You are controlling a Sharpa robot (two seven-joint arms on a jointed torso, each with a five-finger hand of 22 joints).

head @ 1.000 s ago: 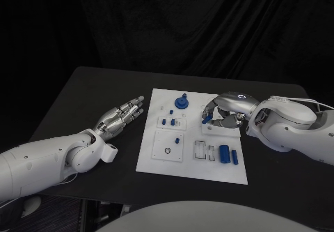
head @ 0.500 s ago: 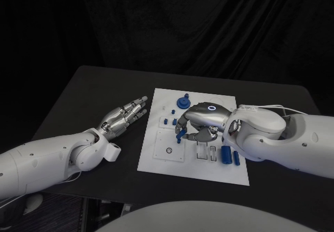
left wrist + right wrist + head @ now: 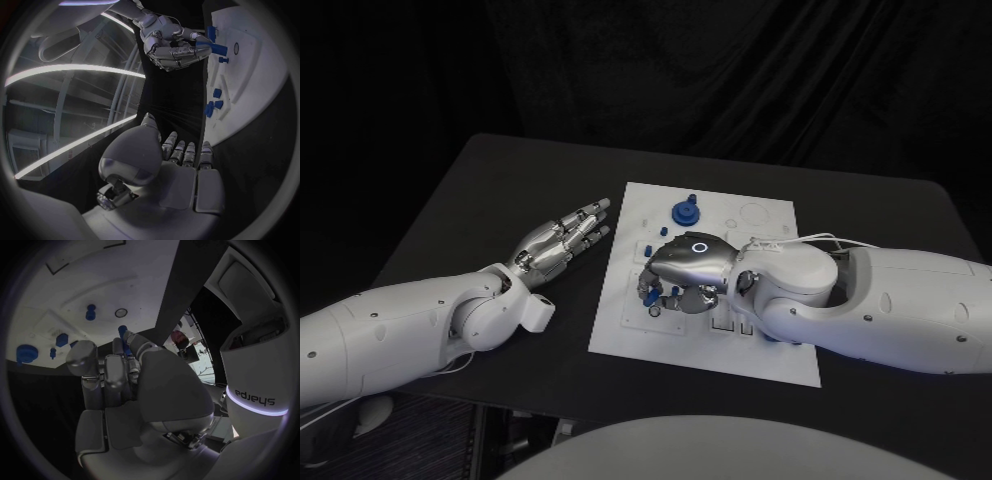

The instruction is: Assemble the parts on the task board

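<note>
Right hand: hand (image 3: 682, 272) low over the near left part of the task board (image 3: 776, 362), fingers curled in around a small blue part (image 3: 210, 41); in the left wrist view that part sticks out from between the fingertips, so the hand holds it.
Held part: in the right wrist view a short blue peg (image 3: 123, 332) shows just past the fingertips (image 3: 129, 338), close to a small round hole (image 3: 120, 313) in the board.
Left hand: hand (image 3: 560, 240) is held above the black table (image 3: 459, 200) just left of the board, palm turned sideways, fingers straight and slightly apart, holding nothing.
Task board: white plate in the middle of the table, between the 2 arms.
Parts on board: a blue round knob (image 3: 685, 212) stands near the far edge; a small blue piece (image 3: 661, 231) sits just nearer than it; 1 upright blue peg (image 3: 91, 311) stands beside the round hole.
Right arm: white forearm (image 3: 877, 310) lies across the near right part of the board, hiding it.
</note>
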